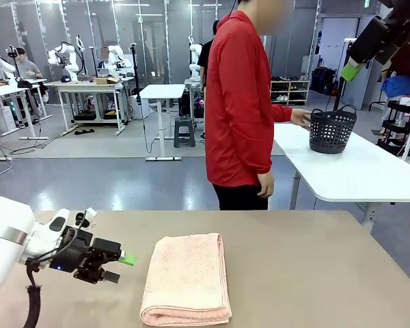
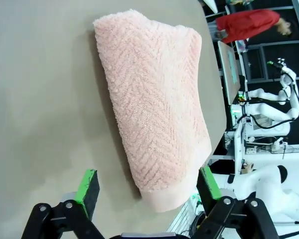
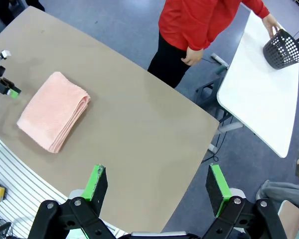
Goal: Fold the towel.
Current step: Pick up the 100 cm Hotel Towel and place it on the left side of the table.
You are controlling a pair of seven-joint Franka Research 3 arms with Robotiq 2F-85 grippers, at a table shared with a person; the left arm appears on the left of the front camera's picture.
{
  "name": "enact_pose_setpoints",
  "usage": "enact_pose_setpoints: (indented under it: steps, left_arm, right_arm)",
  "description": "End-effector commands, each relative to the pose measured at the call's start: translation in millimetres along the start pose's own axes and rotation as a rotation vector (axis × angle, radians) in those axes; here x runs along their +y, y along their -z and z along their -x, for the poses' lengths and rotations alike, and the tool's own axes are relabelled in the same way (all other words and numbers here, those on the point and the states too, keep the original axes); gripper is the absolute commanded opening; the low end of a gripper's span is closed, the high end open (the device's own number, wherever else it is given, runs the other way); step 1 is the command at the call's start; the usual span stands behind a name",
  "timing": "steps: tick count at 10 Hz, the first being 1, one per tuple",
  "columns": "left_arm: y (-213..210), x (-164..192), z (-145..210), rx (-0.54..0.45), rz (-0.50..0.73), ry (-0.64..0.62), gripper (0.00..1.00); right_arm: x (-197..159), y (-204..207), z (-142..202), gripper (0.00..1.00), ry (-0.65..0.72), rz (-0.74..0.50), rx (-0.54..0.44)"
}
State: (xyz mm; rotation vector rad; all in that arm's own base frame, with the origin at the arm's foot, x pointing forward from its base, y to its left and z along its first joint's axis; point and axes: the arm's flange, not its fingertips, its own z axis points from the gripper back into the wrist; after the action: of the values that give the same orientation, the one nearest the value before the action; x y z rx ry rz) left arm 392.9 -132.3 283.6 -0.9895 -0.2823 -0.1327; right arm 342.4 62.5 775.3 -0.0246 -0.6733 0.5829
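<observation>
Both end effectors gape empty; left end effector (image 1: 120, 268) at towel's (image 1: 186, 278) nine o'clock, seemingly not touching; right end effector (image 3: 157, 185) high above surface (image 3: 139, 129).

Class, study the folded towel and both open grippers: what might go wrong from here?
1. The towel lies close to the table's near edge; a nudge from the left gripper might push it off.
2. Its folded layers are loose, so open fingers brushing them may undo the fold.

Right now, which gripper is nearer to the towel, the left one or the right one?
Left. The left gripper hovers open just beside the folded towel, not touching it. The right gripper is raised high, far off on the other side, also open.
</observation>
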Motion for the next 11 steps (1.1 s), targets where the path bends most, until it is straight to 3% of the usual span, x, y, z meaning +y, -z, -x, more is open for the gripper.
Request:
enact_pose_setpoints:
  steps: [1,8,11]
  left_arm:
    - [16.4,7.9,-5.9,-0.017,0.06,0.019,1.0]
    - [8.8,3.8,-1.8,0.003,0.028,-0.009,1.0]
    - [40.5,5.7,-11.1,0.023,0.101,-0.06,1.0]
  right_arm:
    - [-0.6,-0.8,1.6,1.0,0.004,-0.002,0.003]
    - [-0.6,-0.8,1.6,1.0,0.004,-0.002,0.003]
    - [-0.6,-0.8,1.6,1.0,0.004,-0.002,0.003]
